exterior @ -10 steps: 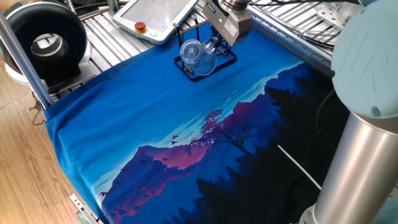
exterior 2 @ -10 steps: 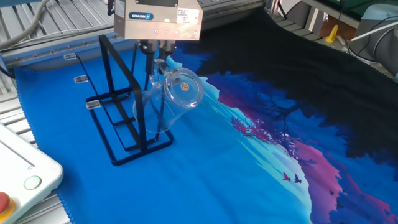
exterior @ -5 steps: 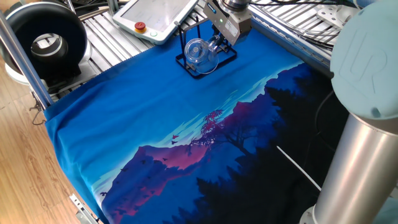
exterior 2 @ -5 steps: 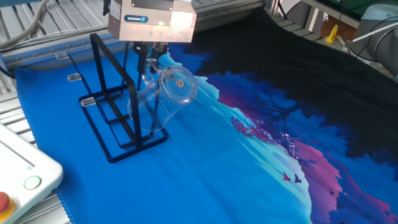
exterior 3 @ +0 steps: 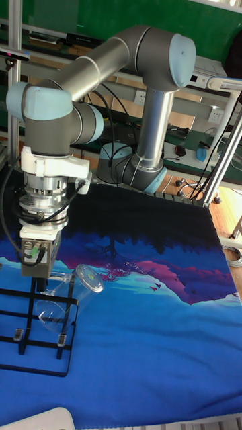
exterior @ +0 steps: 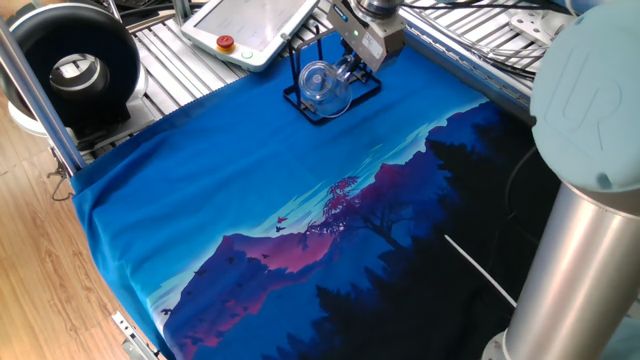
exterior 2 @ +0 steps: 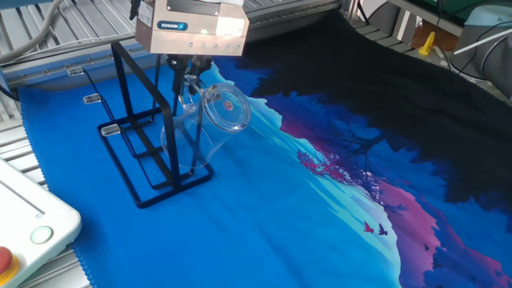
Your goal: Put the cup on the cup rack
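Cloth (exterior 2: 264, 240), smooth, blue with a purple mountain print, covers the table. Black thin-wire cup rack (exterior 2: 136, 140) stands at its far left, boxy gripper (exterior 2: 192, 68) above it, clenched on the cup (exterior 2: 204, 128). Clear glass, cylindrical, the cup hangs tilted among the rack's uprights.

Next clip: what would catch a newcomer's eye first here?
Probably the clear cup, tilted on its side over the black cup rack at the far end of the table, with the gripper directly above it. After that, the vivid blue cloth printed with purple mountains and dark trees, which covers the tabletop.
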Tool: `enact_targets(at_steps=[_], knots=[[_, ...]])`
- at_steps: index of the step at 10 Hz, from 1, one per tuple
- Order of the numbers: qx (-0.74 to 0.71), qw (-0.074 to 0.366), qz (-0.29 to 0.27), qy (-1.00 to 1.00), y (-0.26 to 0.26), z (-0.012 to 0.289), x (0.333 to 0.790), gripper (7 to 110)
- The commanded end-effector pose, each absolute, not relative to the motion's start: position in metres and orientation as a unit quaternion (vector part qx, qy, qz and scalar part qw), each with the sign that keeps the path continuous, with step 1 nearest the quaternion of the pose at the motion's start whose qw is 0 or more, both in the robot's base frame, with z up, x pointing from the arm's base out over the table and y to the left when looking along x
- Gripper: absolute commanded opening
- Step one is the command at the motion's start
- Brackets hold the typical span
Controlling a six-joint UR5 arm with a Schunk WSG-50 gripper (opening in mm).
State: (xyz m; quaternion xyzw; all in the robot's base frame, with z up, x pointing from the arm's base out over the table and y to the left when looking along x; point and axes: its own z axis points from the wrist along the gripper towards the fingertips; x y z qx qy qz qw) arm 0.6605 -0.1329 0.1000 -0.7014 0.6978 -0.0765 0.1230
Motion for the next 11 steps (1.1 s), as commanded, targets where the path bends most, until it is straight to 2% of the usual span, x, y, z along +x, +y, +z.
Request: enact_targets(at_steps=[1, 4, 5, 7, 8, 11], knots=[[-0.705, 0.115, -0.079, 0.695, -0.138, 0.099, 0.659, 7], [-0.732, 0.085, -0.065, 0.672, -0.142, 0.1, 0.654, 7], [-0.736, 0.081, -0.063, 0.669, -0.143, 0.103, 0.656, 22], [-0.741, 0.051, -0.079, 0.665, -0.16, 0.104, 0.658, 22], [-0.74, 0.045, -0.09, 0.665, -0.166, 0.103, 0.662, 44], [-0.749, 0.03, -0.094, 0.656, -0.166, 0.106, 0.681, 44]])
